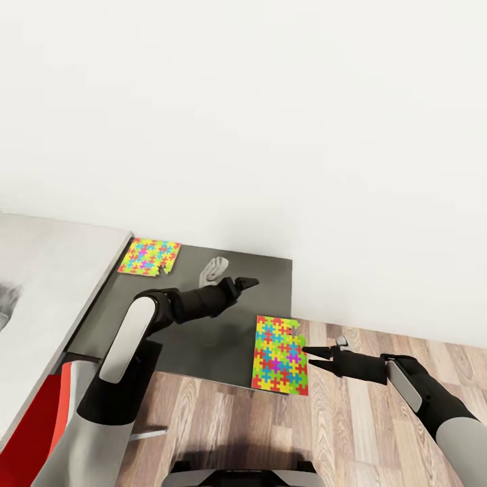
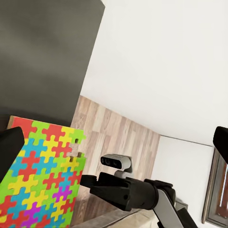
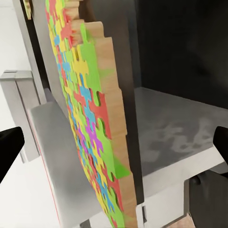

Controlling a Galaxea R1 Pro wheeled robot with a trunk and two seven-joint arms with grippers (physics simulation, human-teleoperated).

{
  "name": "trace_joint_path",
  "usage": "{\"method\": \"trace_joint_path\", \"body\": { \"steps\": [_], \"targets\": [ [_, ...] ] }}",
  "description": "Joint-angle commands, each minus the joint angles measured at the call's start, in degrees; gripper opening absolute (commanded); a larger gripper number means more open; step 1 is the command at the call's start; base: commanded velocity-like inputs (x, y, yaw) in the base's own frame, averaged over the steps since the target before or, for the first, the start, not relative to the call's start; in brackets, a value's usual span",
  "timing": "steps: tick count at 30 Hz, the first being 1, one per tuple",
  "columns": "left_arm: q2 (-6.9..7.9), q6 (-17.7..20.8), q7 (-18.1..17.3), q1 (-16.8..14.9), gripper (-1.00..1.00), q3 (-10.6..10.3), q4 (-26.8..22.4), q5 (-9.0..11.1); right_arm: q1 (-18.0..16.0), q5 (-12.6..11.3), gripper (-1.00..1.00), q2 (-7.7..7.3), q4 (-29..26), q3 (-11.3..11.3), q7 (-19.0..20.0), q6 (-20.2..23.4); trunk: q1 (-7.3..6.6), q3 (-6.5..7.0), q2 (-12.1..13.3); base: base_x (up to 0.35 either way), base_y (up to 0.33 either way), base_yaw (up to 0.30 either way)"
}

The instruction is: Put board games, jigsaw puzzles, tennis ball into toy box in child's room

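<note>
Dark-grey table section (image 1: 196,325): two jigsaw puzzles.
Near puzzle (image 1: 279,354): overhanging the edge, just ahead of right gripper (image 1: 315,356), jaws apart.
Far puzzle (image 1: 149,256): beyond left gripper (image 1: 249,281), arm extended, jaw state unclear.

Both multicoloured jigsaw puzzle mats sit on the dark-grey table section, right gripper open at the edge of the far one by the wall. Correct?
Not quite. The open right gripper is at the near multicoloured jigsaw puzzle mat overhanging the right edge of the dark-grey table section, as the head view shows. The far mat by the wall is untouched.
</note>
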Motion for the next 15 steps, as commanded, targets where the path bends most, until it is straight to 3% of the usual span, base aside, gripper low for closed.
{"method": "trace_joint_path", "body": {
  "steps": [1,15],
  "targets": [
    [-0.03,0.05,0.6,-0.04,1.0,0.02,-0.04,0.54,-0.04,-0.37,1.0,-0.07,-0.01,0.22,-0.02,0.3,0.02,-0.06,-0.07,0.0,0.0,0.057],
    [-0.03,0.02,0.59,-0.04,1.0,0.01,-0.04,0.54,-0.03,-0.37,1.0,-0.02,-0.01,0.23,-0.04,0.3,0.02,-0.06,-0.07,0.0,0.0,0.022]
  ]
}}
